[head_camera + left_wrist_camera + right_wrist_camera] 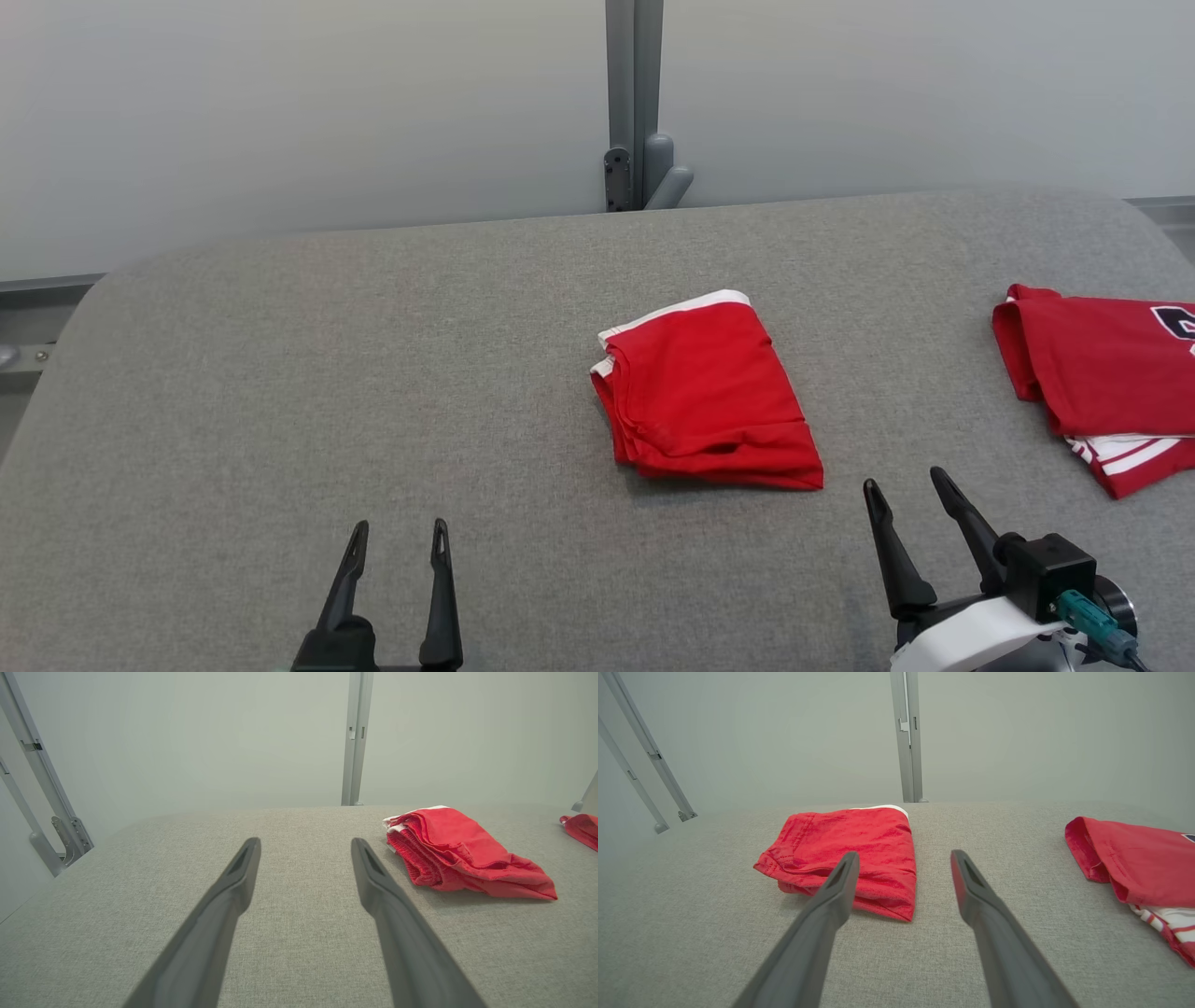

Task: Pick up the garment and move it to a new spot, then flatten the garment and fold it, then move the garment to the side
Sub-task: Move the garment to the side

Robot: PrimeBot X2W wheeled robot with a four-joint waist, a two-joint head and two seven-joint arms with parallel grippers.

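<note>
A red garment (pixel 706 392) with a white edge lies folded in a compact stack at the middle of the grey padded table (pixel 280 392). The left wrist view has it (pixel 460 851) ahead to the right; the right wrist view has it (pixel 852 851) ahead to the left. My left gripper (pixel 399 539) hovers near the table's front edge, open and empty, well to the left of the garment. Just right of and nearer than the garment's front corner, my right gripper (pixel 904 490) stands open with nothing between its fingers.
A second red garment (pixel 1102 373) with white stripes and dark lettering lies folded at the table's right edge, also in the right wrist view (pixel 1139 868). A grey post (pixel 635 103) stands behind the table against a pale wall.
</note>
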